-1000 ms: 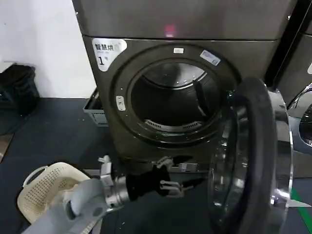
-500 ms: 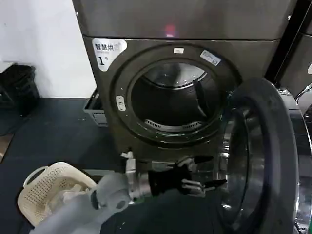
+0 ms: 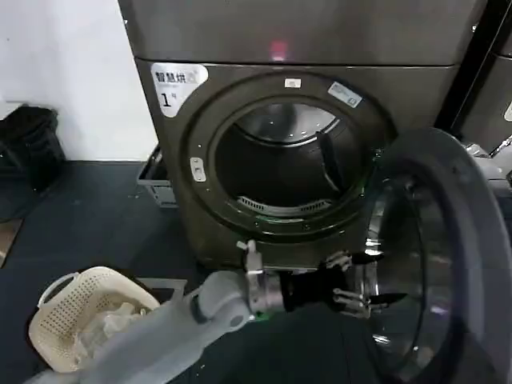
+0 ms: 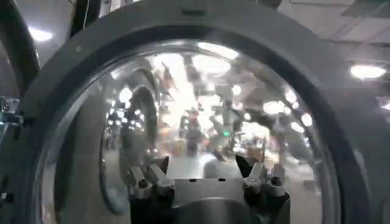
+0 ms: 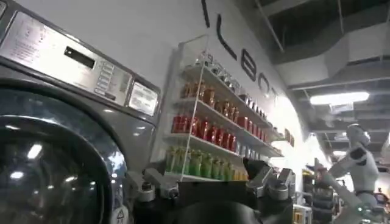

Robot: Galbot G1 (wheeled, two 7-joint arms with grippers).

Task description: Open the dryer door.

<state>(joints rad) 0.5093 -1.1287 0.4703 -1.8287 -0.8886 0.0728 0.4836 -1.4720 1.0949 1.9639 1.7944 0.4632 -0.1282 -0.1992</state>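
Mostly done: door (image 3: 436,264) swung wide right off drum (image 3: 280,164), left gripper (image 3: 382,292) spread, empty, against its glass; little left.

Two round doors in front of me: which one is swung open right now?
The dryer door of the dark grey machine with the "1" label, swung out right, baring the drum. The left end effector is at its inner glass.

My door (image 3: 448,264) runs off the head view's right and bottom edges. My left claw (image 3: 376,290) tips blur against its glass, so I cannot tell whether they touch it.
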